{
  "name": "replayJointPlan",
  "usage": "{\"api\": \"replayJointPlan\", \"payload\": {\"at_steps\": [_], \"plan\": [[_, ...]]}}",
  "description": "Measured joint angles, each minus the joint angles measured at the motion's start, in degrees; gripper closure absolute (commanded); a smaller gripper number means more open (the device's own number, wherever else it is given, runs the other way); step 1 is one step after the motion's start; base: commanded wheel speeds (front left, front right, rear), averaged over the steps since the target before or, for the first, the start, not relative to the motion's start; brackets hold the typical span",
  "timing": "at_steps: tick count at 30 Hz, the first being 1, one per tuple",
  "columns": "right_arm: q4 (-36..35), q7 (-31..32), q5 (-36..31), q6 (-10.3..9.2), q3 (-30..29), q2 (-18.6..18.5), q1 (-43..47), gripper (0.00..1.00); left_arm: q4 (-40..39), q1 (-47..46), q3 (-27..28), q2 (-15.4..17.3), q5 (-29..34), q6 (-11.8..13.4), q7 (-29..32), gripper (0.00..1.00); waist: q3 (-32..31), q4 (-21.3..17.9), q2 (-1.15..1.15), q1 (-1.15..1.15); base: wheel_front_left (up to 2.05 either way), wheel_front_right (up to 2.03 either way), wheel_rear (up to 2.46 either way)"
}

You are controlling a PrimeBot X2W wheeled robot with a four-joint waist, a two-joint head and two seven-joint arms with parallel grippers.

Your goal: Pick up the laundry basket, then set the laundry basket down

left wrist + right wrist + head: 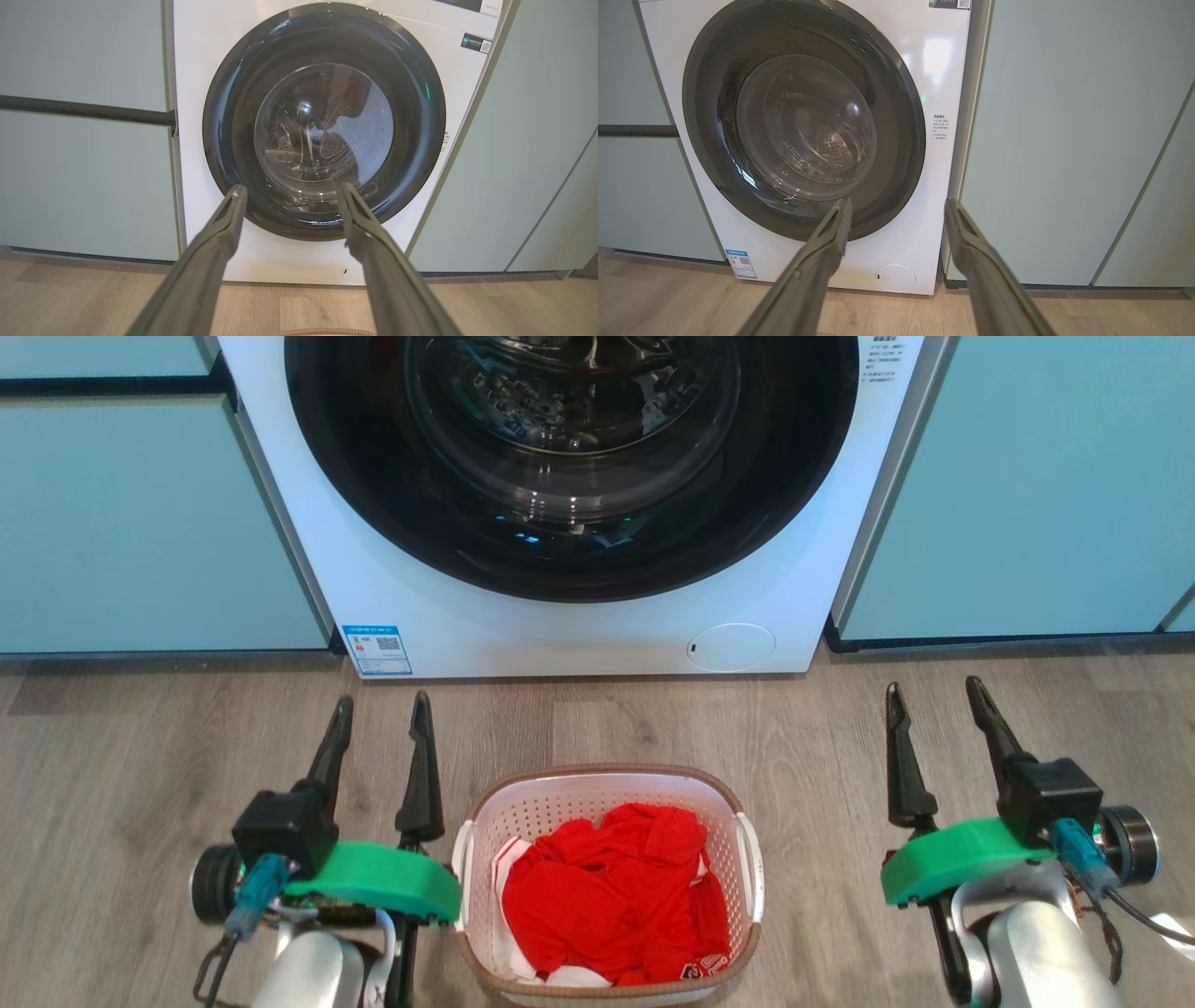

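The laundry basket point(719, 807), white perforated plastic with a brown woven-look rim and white side handles, stands on the wood floor at the bottom centre of the head view, holding red clothing point(616, 896). My left gripper point(383, 709) hovers open just left of the basket, its fingers pointing toward the washer. My right gripper point(934, 695) is open too, well off to the basket's right. In the left wrist view my left gripper point(290, 189) frames the washer door, and a sliver of the basket's brown rim point(327, 332) shows at the bottom edge. My right gripper point(899, 205) holds nothing.
A white front-loading washing machine point(579, 644) with a dark round door shut stands just beyond the basket. Pale teal cabinet fronts point(140, 523) flank it on both sides. Wood-look floor point(822, 747) lies between the basket and the washer.
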Motion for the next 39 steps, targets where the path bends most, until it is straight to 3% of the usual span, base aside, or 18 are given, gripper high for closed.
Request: {"api": "replayJointPlan", "payload": {"at_steps": [26, 31, 39], "plan": [[3.7, 0.0, 0.4, 0.0, 0.1, 0.0, 0.1, 0.0, 7.3, 0.5, -0.1, 0.0, -2.5, -0.1, 0.0, 0.0, 1.2, -0.9, 0.0, 0.0, 0.0, 0.0, 0.0], [5.0, 1.2, -1.5, 0.0, 0.1, 0.0, -0.1, 0.0, 10.2, -0.4, -0.8, 0.0, -3.4, -0.1, 0.0, 0.0, 3.4, -0.7, 0.0, 0.0, 0.0, 0.0, 0.0], [8.1, 4.4, -2.2, 0.0, 0.0, 0.0, -4.1, 0.0, 21.2, -7.6, -3.1, 0.0, -3.3, 0.0, 0.0, 0.0, 10.2, -0.3, 0.0, 0.0, 0.0, 0.0, 0.0]]}}
